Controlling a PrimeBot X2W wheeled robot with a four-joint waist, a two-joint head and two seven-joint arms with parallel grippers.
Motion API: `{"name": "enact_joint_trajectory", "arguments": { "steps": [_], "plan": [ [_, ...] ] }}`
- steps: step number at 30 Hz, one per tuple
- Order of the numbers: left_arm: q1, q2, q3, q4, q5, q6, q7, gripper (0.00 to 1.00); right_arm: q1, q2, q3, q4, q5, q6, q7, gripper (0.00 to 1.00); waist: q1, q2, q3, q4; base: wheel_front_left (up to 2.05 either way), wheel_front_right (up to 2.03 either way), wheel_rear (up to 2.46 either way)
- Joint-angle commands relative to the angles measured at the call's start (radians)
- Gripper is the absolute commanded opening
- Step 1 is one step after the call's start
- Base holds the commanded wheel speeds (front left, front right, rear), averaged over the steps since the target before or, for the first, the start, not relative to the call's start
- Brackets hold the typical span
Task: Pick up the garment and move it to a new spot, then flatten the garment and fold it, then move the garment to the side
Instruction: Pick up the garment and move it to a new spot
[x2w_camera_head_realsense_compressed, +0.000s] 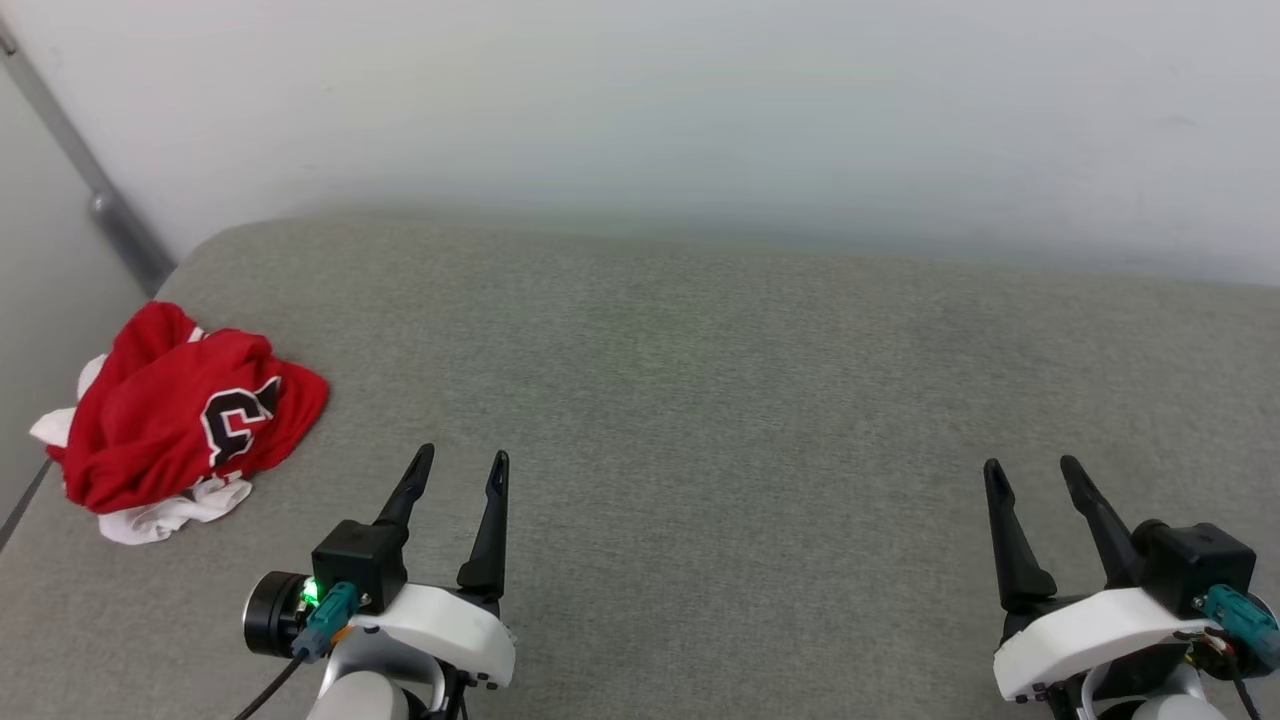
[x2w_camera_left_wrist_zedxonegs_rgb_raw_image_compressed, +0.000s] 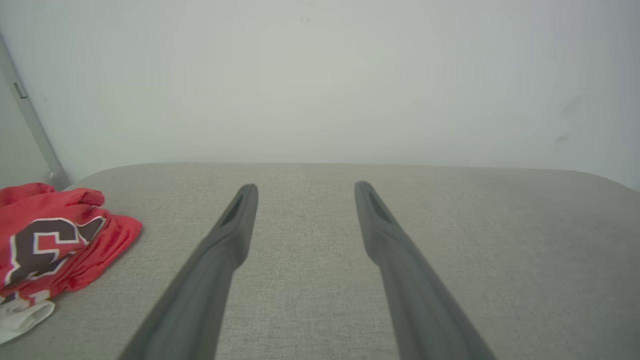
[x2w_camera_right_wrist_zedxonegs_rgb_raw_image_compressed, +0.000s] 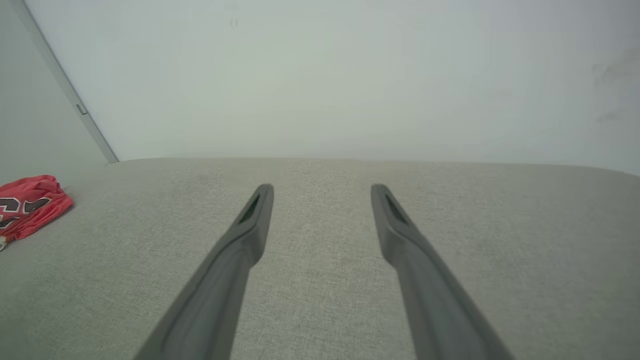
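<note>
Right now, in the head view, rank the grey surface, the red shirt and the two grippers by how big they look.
1. The grey surface, clearly the largest.
2. The garment, a crumpled heap. It is only narrowly ahead, and the grippers sit nearer the camera, so this is unsure.
3. The left gripper and right gripper look alike: tied.

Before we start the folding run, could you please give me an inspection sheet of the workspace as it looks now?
Surface: grey woven fabric pad, flat.
Job's things: crumpled red jersey T-shirt with white sleeves and black white-outlined print, bunched near the pad's left edge, not yet flattened or folded.
Clutter: nothing seen.
Grippers: left gripper and right gripper both open, holding nothing, apart from the shirt.
Cables: black cable and left teal connector at the left wrist; right teal connector at the right wrist.
Surroundings: pale wall behind the pad; grey metal strip running down the left corner.
</note>
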Motion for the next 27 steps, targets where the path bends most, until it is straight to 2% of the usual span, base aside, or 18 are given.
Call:
{"name": "enact_joint_trajectory", "arguments": {
  "steps": [1, 12, 13, 20, 27],
  "plan": [
    [-0.009, 0.006, 0.008, -0.001, 0.000, 0.004, -0.003, 1.00, -0.004, 0.001, 0.011, -0.010, -0.005, 0.000, 0.003, 1.00, 0.0000, 0.0000, 0.006, 0.044, 0.00, 0.00, 0.00],
    [-0.011, 0.007, 0.038, -0.005, -0.021, 0.003, -0.003, 1.00, -0.018, 0.001, 0.068, -0.023, -0.013, 0.000, 0.022, 1.00, 0.0000, 0.0000, 0.005, 0.261, 0.00, 0.00, 0.00],
    [-0.011, 0.007, 0.038, -0.005, -0.021, 0.003, -0.003, 1.00, -0.018, 0.001, 0.068, -0.023, -0.013, 0.000, 0.022, 1.00, 0.0000, 0.0000, 0.005, 0.261, 0.00, 0.00, 0.00],
    [0.000, 0.015, 0.055, 0.001, -0.017, 0.007, -0.003, 1.00, -0.020, 0.001, 0.085, -0.032, -0.022, 0.000, 0.031, 1.00, 0.0000, 0.0000, 0.003, 0.374, 0.00, 0.00, 0.00],
    [0.018, 0.022, 0.086, -0.015, -0.017, 0.018, -0.003, 1.00, -0.045, 0.001, 0.135, -0.035, -0.027, 0.000, 0.046, 1.00, 0.0000, 0.0000, 0.014, 0.403, 0.00, 0.00, 0.00]
  ]
}}
